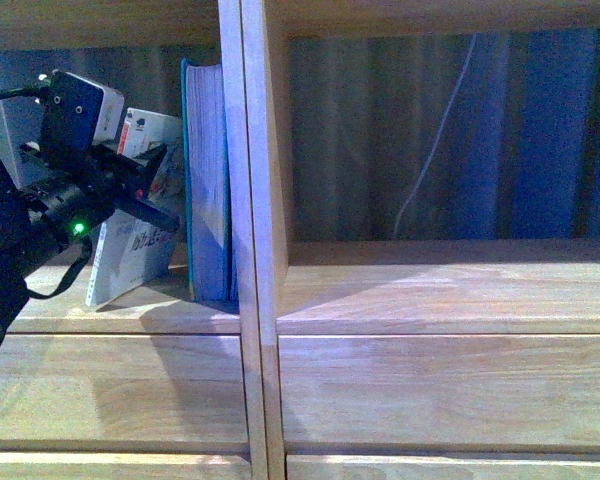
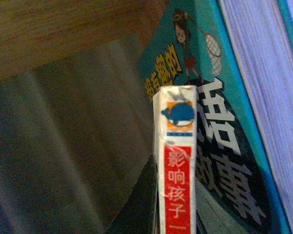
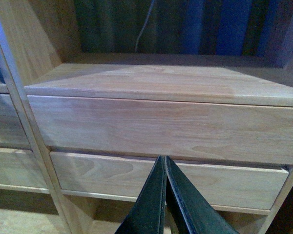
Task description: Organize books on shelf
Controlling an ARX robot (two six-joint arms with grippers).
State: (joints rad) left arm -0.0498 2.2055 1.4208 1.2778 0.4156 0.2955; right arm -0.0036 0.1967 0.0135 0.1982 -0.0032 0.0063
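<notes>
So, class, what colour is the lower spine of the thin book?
Red with pale characters on the thin book's spine, clearest in the left wrist view.

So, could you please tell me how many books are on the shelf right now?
2. A thick teal book stands upright against the central divider. A thin paperback leans beside it, at the left gripper. Others may be hidden behind the arm.

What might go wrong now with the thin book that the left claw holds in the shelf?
The thin book leans tilted, with its upper end held by the left claw; if released now, it may slide down flat. Pushed further, it could press the thick teal book against the divider. The right claw is shut, away from the books, so it cannot help.
</notes>
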